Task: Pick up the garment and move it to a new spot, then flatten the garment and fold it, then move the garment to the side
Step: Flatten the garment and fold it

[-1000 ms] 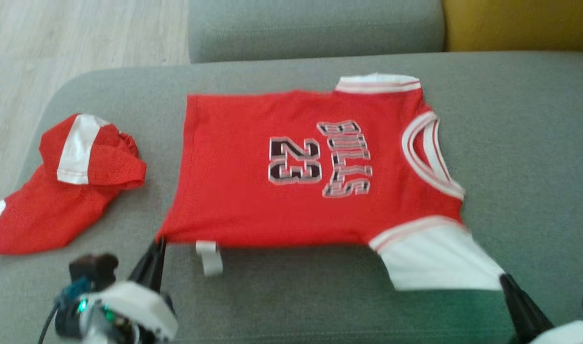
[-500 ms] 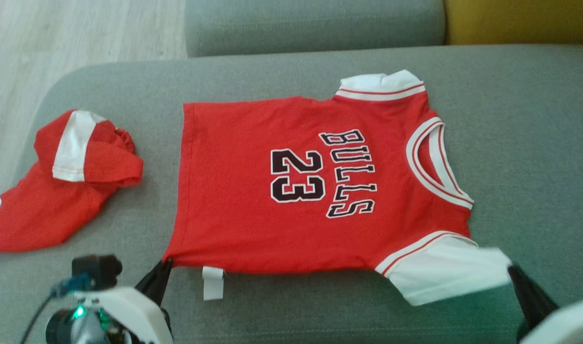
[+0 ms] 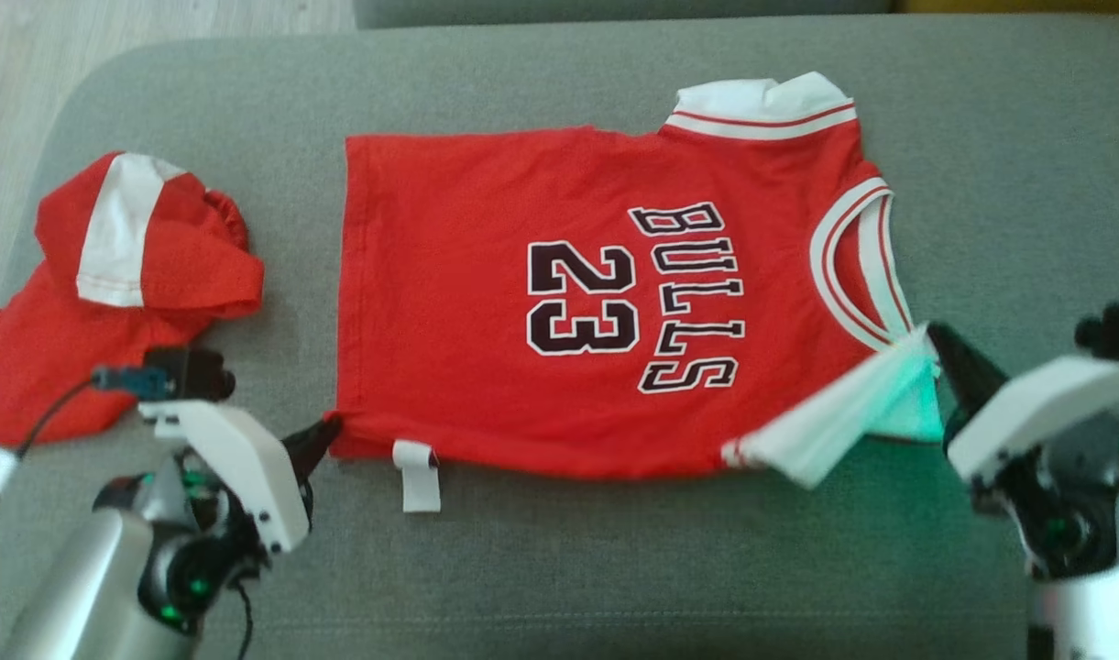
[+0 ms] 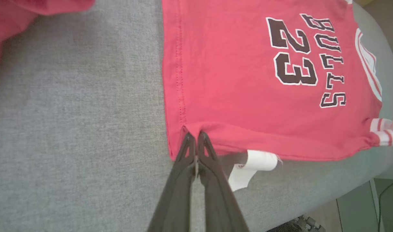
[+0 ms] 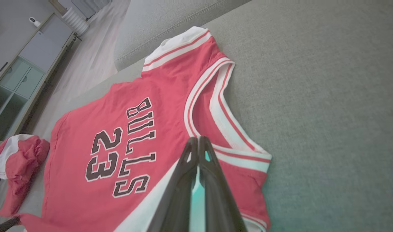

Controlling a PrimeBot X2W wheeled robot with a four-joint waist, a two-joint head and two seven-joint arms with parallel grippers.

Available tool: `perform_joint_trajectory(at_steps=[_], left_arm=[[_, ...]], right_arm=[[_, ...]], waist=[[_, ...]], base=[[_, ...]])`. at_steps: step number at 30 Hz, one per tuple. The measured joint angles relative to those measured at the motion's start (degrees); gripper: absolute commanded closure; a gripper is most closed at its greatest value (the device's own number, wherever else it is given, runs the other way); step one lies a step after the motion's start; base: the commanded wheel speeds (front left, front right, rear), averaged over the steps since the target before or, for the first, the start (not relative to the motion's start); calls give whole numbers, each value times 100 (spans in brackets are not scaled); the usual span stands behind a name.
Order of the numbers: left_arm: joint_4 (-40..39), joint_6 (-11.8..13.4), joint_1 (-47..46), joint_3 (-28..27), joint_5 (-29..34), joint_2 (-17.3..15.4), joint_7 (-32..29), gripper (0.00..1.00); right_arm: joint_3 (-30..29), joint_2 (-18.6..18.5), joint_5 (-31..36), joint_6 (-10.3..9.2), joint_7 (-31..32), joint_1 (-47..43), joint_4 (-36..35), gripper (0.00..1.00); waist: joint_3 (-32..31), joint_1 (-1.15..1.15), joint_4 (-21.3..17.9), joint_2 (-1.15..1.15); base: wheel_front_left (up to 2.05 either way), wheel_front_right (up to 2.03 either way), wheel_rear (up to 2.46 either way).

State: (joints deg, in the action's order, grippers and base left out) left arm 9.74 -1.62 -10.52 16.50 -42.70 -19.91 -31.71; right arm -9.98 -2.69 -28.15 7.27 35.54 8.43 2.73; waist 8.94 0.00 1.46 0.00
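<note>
Your left claw (image 3: pixel 325 433) pinches the jersey (image 3: pixel 486 302) at its lower-left hem corner (image 3: pixel 350 442), your right claw (image 3: pixel 935 337) its white sleeve (image 3: pixel 834 417), the long axis running left-right between them.

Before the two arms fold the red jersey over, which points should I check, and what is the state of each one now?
1. Left claw shut on the jersey at its hem corner: ok.
2. Right claw shut on the white sleeve, with the sleeve lifted off the cushion: ok.
3. Jersey body flat, print facing up: ok.
4. Label tucked in: not ok, it sticks out from the near edge.
5. Other red garment apart from the jersey: ok.
6. Far sleeve lying flat: cannot tell.
</note>
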Motion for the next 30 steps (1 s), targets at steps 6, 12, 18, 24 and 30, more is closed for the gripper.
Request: perform_joint_trajectory(at_steps=[6, 12, 18, 24, 30], left_arm=[[592, -144, -575, -26, -235, 48, -204, 100], [1165, -252, -1140, -46, -285, 172, -30, 100], [1723, -385, -1488, -64, -274, 343, 549, 0], [1891, -380, -1529, -89, 185, 444, 1882, 0], [1734, -65, -1408, -201, 692, 556, 3294, 0]], right_arm=[[30, -168, -10, 0, -328, 726, 849, 100], [197, -324, -134, 0, -813, 1240, 1458, 100], [702, -431, -460, 0, -1560, 1462, 1697, 0], [1216, -738, -486, 0, -2792, 1431, 1599, 0], [1486, -946, 42, 0, -3708, 1178, 1223, 0]], waist=[[169, 0, 45, 0], [330, 0, 35, 0], [457, 1, -23, 0], [537, 1, -31, 0], [491, 0, -9, 0]], base=[[0, 0, 0], [0, 0, 0], [0, 0, 0], [0, 0, 0], [0, 0, 0]])
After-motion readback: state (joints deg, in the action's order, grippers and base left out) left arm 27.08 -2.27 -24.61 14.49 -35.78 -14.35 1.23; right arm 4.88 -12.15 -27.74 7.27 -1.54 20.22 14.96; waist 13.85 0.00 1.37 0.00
